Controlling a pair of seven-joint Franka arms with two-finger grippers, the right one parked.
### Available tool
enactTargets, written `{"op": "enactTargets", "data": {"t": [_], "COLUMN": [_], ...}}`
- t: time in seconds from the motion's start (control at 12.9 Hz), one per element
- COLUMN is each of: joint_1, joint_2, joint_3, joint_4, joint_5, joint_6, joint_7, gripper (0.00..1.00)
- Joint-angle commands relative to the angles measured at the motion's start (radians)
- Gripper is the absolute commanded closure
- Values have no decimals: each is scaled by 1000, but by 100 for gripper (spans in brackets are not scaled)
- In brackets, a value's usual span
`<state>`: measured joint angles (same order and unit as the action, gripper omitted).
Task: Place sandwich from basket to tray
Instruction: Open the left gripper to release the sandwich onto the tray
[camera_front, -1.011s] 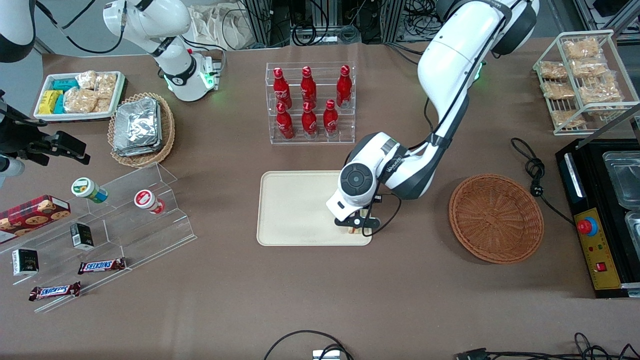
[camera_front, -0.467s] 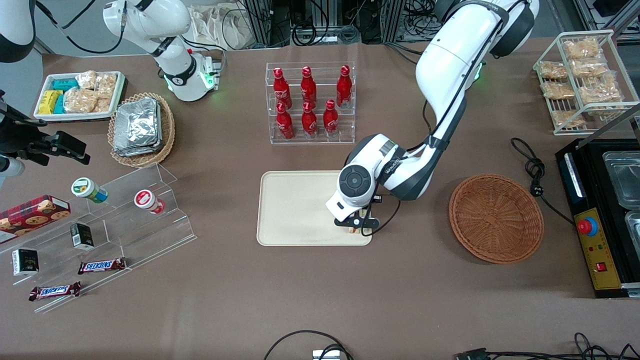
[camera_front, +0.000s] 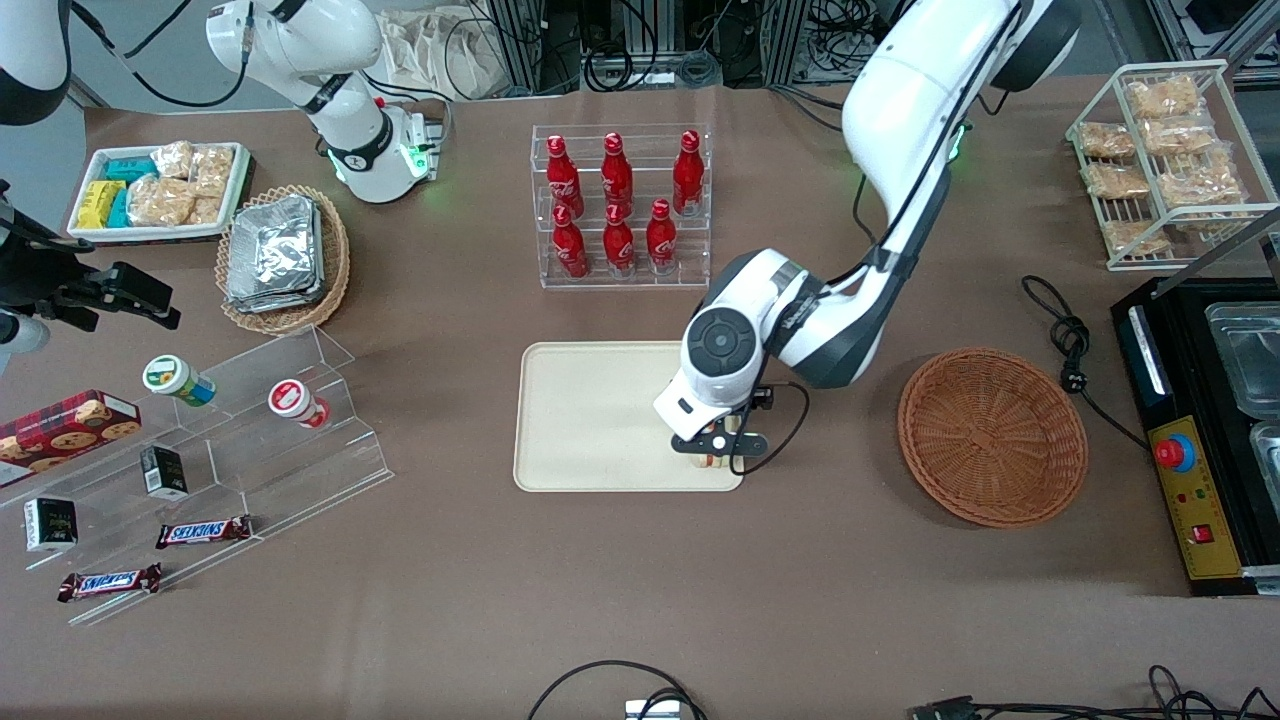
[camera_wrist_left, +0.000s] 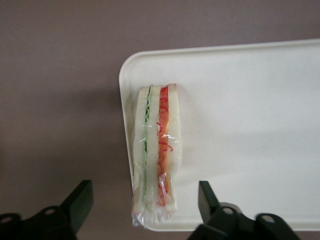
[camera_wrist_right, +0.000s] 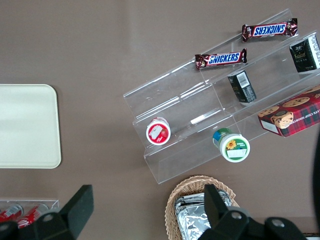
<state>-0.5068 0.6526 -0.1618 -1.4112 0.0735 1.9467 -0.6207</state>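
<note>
Above tray (camera_front: 590, 415): claw (camera_front: 718, 447), sandwich (camera_wrist_left: 155, 155).

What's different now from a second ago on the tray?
The gripper has risen slightly off the sandwich, jaws open, so it has let go. The sandwich stands on edge in the tray corner nearest the basket. Tray, basket and bottles have not moved.

The hand (camera_front: 717, 447) hides most of the sandwich (camera_front: 712, 461) from the front.
</note>
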Motion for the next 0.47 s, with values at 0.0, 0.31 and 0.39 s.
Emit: {"op": "enactTargets", "data": {"t": [0.0,0.31,0.39], "joint_1": [-1,74,138], "joint_2": [-179,-377,-422], "joint_3": [56,214,208], "joint_4": [-159,-244,-258], "joint_5": [-43,-113,-136], "joint_6": [66,23,-10], "joint_7": [19,273,304], "gripper": [0,0,0]}}
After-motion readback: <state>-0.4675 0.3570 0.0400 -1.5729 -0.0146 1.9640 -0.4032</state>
